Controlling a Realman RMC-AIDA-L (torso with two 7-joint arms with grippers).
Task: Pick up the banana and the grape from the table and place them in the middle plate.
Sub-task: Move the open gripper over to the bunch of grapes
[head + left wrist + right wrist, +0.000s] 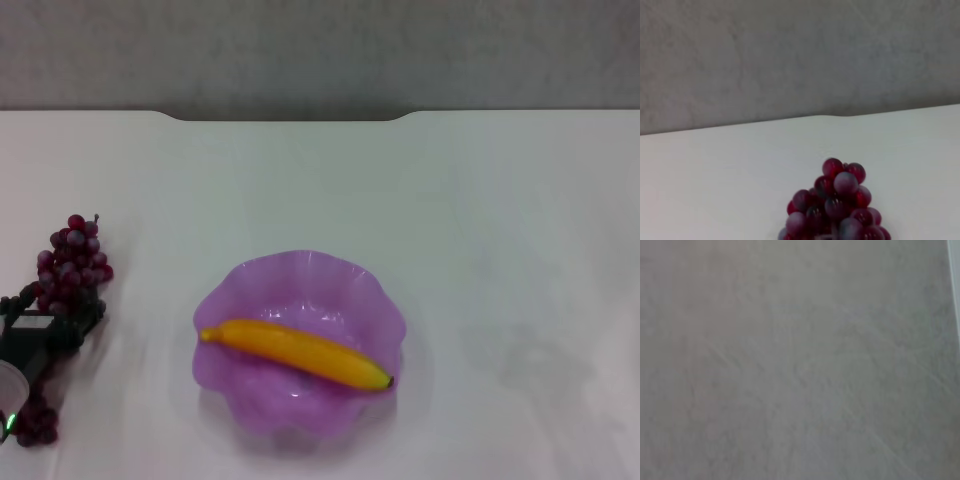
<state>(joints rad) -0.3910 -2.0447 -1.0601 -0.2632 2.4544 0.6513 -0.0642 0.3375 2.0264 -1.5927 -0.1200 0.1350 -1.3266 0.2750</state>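
Note:
The banana lies slantwise inside the middle plate, a translucent purple dish with a wavy rim, near the front centre of the table. The grape is a dark red bunch lying at the table's left edge. My left gripper is down over the middle of the bunch, with grapes showing both beyond it and in front of it. In the left wrist view the far end of the grape lies close by on the white tabletop. My right gripper is out of sight.
The table's far edge has a notch with a grey wall behind it. The right wrist view holds only a grey surface. White tabletop stretches to the right of the plate and behind it.

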